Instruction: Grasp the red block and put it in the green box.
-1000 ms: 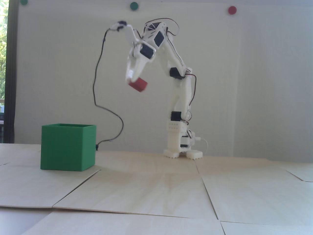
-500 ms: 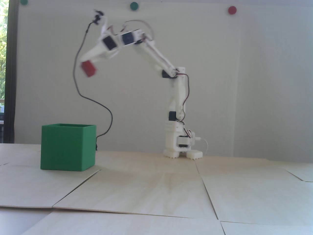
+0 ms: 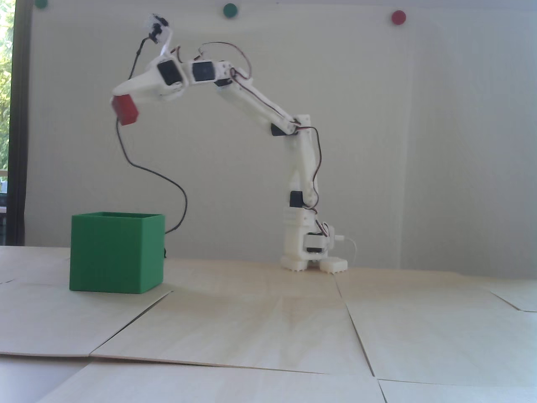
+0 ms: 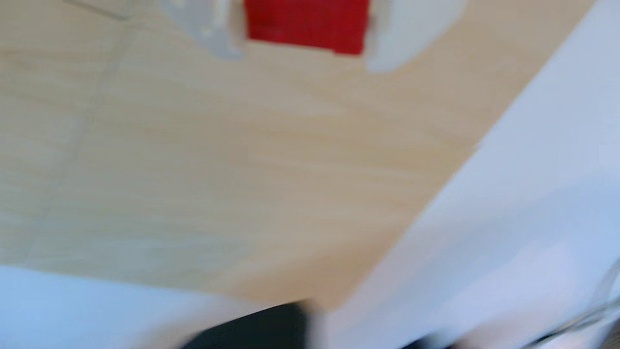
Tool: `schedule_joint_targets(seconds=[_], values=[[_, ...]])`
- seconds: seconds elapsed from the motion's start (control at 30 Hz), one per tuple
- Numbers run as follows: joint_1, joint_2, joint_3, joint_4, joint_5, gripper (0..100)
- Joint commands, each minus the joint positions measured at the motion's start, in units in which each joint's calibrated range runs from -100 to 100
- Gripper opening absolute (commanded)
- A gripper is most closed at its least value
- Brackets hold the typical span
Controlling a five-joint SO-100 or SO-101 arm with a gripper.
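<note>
The red block hangs high in the air, held at the tip of my white gripper in the fixed view. The arm reaches up and to the left from its base. Below it, a long way down, stands the green box on the table with its open top upward. In the blurred wrist view the red block sits between the two white fingers at the top edge, my gripper shut on it. The green box is out of the wrist view.
A black cable loops from the wrist down behind the green box. The arm's base stands at the back of the pale wooden table. Round green and red dots are stuck on the wall.
The arm has swung left and stretched out, carrying the red block from near the middle, up and over to a spot above the green box.
</note>
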Motion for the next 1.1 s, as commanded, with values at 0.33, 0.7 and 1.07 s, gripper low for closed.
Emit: schedule_joint_targets(seconds=[0.33,0.7,1.07], values=[[-3.1,-8.3,14.1,-2.4,-0.2,2],[-4.0,-22.1,41.8,-15.7,0.3,2],[-2.0,-22.2,43.2,-16.4,0.3,2]])
